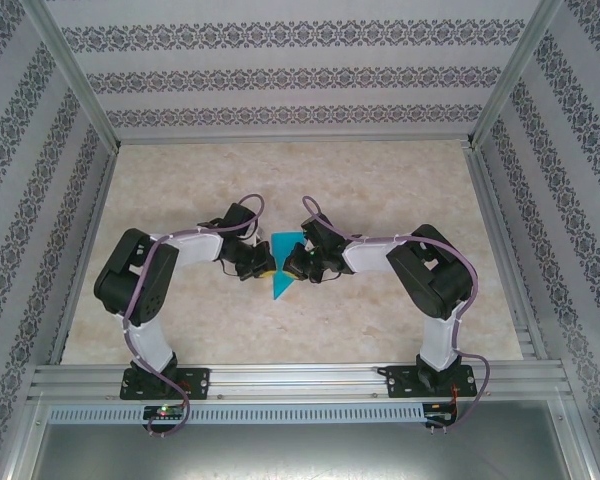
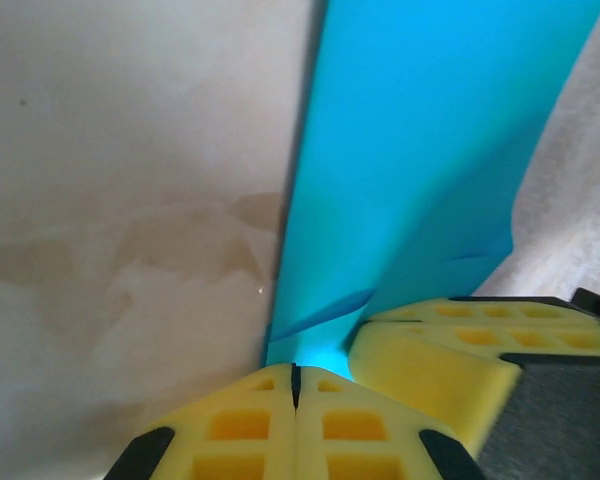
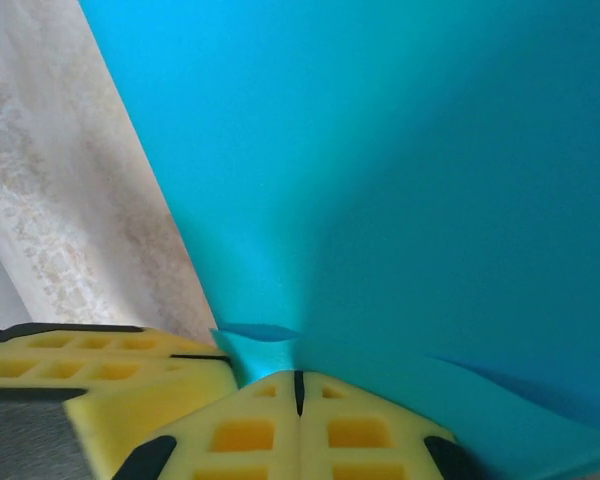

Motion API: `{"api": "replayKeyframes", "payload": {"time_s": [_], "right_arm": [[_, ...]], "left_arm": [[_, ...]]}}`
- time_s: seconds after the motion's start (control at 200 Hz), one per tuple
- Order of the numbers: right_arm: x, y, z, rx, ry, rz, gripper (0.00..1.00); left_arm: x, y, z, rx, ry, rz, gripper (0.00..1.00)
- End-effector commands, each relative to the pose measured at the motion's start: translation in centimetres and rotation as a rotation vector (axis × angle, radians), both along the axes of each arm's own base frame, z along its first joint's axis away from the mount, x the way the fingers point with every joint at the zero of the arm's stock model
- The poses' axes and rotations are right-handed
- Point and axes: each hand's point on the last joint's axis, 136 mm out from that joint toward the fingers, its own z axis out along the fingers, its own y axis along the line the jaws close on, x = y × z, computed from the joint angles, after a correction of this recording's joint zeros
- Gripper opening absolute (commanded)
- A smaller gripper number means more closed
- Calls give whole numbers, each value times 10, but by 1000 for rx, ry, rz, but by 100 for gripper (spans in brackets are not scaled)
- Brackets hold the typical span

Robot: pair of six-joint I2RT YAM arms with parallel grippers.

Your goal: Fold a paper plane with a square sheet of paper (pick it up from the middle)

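Teal paper sheet (image 1: 280, 280) over beige marbled tabletop (image 1: 380, 190), patterned walls (image 1: 280, 75)

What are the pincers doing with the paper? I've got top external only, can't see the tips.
Observer: On the left wrist view, the left pincer is shut, nipping the lower edge of the teal paper.
Operator: Other side?
Observer: On the right wrist view, the right pincer is shut on the same edge, with the left one's yellow pads close beside it.
Operator: Paper flat at the grip?
Observer: No. There's a small wrinkle in it just above the tips.
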Motion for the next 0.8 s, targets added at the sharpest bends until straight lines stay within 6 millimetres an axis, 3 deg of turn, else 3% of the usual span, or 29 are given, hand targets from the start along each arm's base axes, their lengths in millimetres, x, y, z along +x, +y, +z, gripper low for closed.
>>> {"api": "replayKeyframes", "payload": {"time_s": [0.0,0.125,0.295,0.465,0.794], "right_arm": [[-21,-18,-29,-110,72,1,1],[-16,-15,-20,-92,43,9,1],[-8,-9,6,-45,-49,50,2],[-5,-13,25,-34,-136,93,2],[-10,-16,9,-63,-114,120,2]], "left_arm": [[9,-9,4,-4,-45,-49,2],[3,-3,-8,48,-21,-69,0],[-14,13,-25,132,35,-104,0],[-16,18,-27,160,40,-112,0],[-16,17,-28,163,44,-118,0]]}}
